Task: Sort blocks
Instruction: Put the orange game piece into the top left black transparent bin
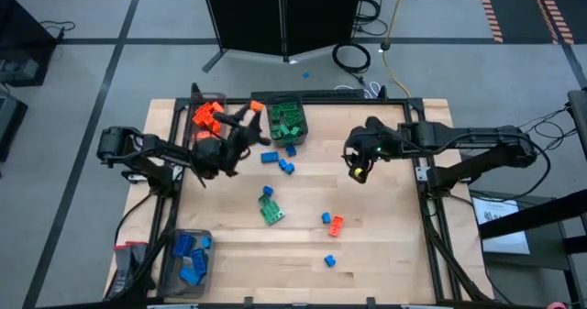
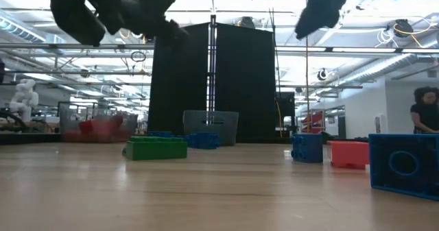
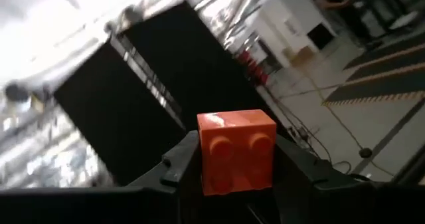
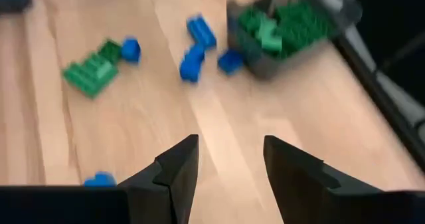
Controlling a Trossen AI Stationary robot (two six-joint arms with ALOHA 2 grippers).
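My left gripper [image 1: 254, 112] is shut on a small orange block [image 3: 236, 151], held in the air by the table's far edge, between a dark bin of orange blocks [image 1: 205, 116] and a bin of green blocks [image 1: 286, 118]. My right gripper [image 4: 229, 161] stands open and holds nothing, raised over bare wood at the table's right-centre [image 1: 356, 170]. Loose blocks lie flat on the table: about four blue ones [image 1: 269, 156] near the green bin, a green plate [image 1: 271, 213] with a blue one beside it, an orange one [image 1: 337, 224], and blue ones [image 1: 330, 259] toward the near edge. My left gripper pinches the orange block by two opposite sides [image 3: 202, 154] between its two fingers [image 3: 179, 161]. The fingers lie about level and point toward the table's far right. The block is lifted clear of the table, its face with round studs turned back toward the wrist.
A bin of blue blocks [image 1: 188, 259] stands at the near left corner. A black frame rail [image 1: 321, 96] runs along the far edge behind the bins. Bare wood lies under my right gripper and along the near edge.
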